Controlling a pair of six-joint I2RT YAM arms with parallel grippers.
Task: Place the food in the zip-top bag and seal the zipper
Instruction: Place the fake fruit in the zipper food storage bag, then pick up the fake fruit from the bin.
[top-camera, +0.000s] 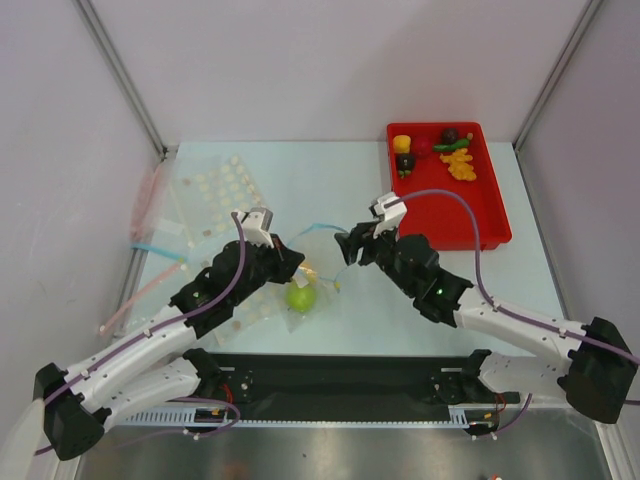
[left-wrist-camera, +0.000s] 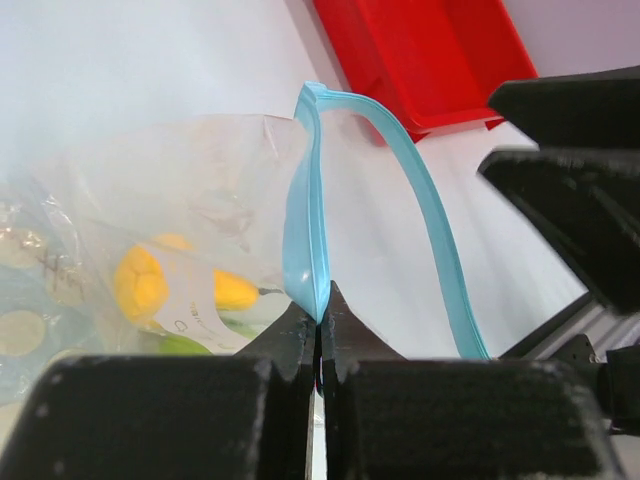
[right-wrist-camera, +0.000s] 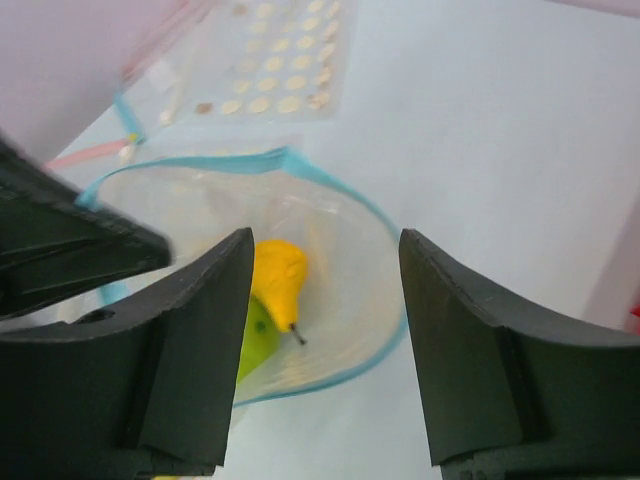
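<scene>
Pinching thin teal zipper (left-wrist-camera: 303, 235), left gripper (left-wrist-camera: 320, 308); floppy clear bag (left-wrist-camera: 200, 170)

**Zip-top bag** (top-camera: 320, 258): clear, floppy pouch held up above the bench (top-camera: 400, 295) at centre, with its mouth standing open in a loop.

**Zipper** (left-wrist-camera: 305, 225): thin light-blue strip, unsealed. One lip is pinched flat in the closed left gripper (left-wrist-camera: 320, 312); the other bows away from it.

**Food in the bag:** green apple (top-camera: 300, 297) and a yellow pear-shaped piece (right-wrist-camera: 277, 272), touching.

**Food in the red tray** (top-camera: 498, 212), far right: yellow piece (top-camera: 402, 143), dark purple balls (top-camera: 451, 135), green chili (top-camera: 455, 147) and orange bunch (top-camera: 461, 166).
</scene>
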